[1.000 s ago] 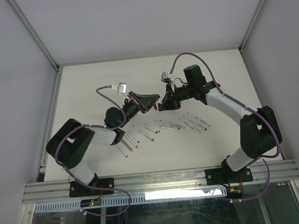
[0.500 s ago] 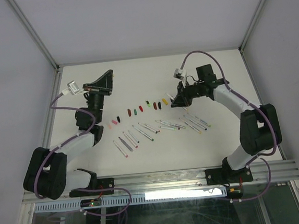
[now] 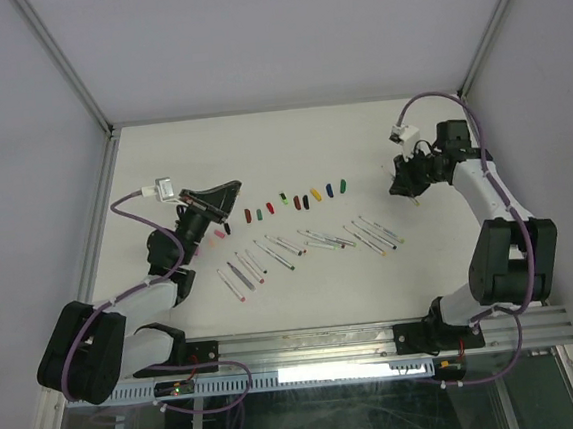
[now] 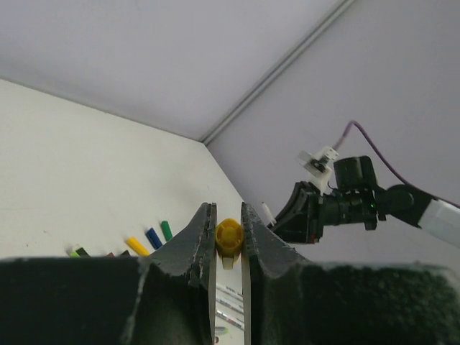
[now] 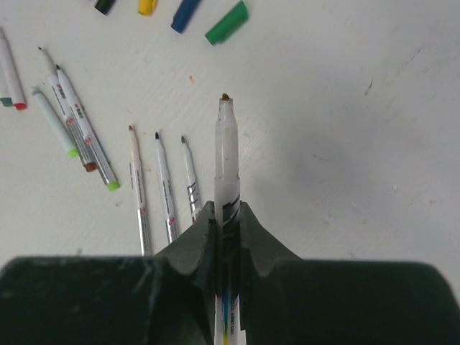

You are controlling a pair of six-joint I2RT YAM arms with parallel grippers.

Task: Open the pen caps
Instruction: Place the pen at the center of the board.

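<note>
My left gripper is shut on a yellow pen cap, held above the left end of the cap row. In the left wrist view the gripper shows the cap end-on between its fingers. My right gripper is shut on an uncapped white pen, tip pointing away, above the table right of the row. Its jaws clamp the barrel. Several uncapped pens lie in a line nearer the arms. Loose green, blue and yellow caps lie on the table.
The white table is walled by grey panels with a metal frame post at each back corner. More pens lie left of the held pen in the right wrist view. The right arm shows in the left wrist view.
The grippers were together at the centre, then pulled apart. The left one swung out left and has come back toward the cap row with the yellow cap. The right one moved right with the pen.
</note>
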